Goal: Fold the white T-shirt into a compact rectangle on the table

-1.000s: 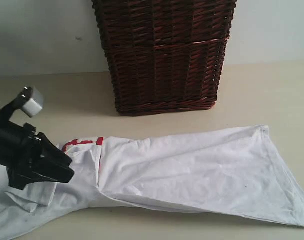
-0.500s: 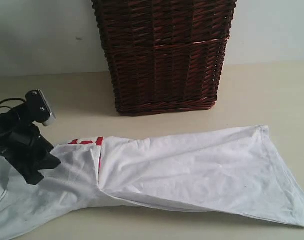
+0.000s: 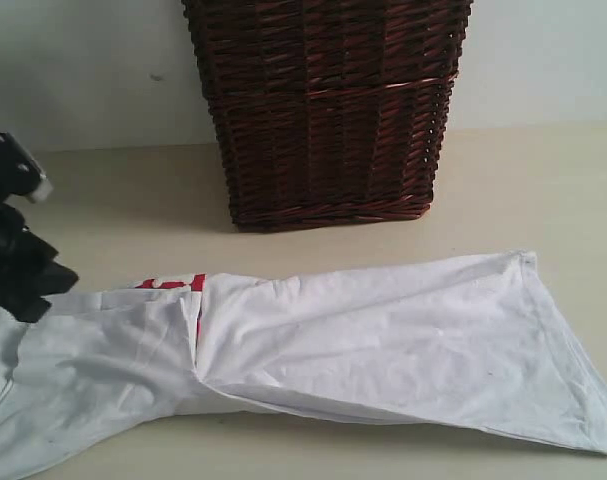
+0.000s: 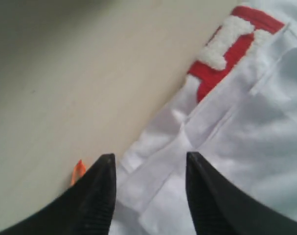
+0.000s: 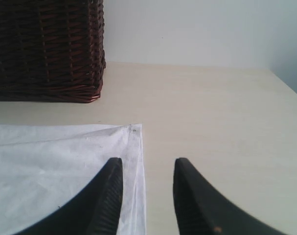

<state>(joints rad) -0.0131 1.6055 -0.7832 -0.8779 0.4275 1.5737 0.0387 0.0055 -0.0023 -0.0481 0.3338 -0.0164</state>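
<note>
Left wrist view has the left pincer (image 4: 149, 164), jaws apart and empty, hovering over a folded edge of the white T-shirt (image 4: 246, 127), beside its orange tag (image 4: 78, 171) and red-edged letters (image 4: 226, 39). The right pincer (image 5: 148, 164), likewise parted and empty, is held still, away from the hem corner. Between them the shirt lies as one long band across the table (image 3: 523, 180), near the basket (image 3: 328, 110). Its left end runs out of the exterior view; sleeves cannot be made out.

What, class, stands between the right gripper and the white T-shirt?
Nothing visible. The right gripper is held open, away from the white T-shirt on the table; the wicker basket stands farther back, apart.
</note>
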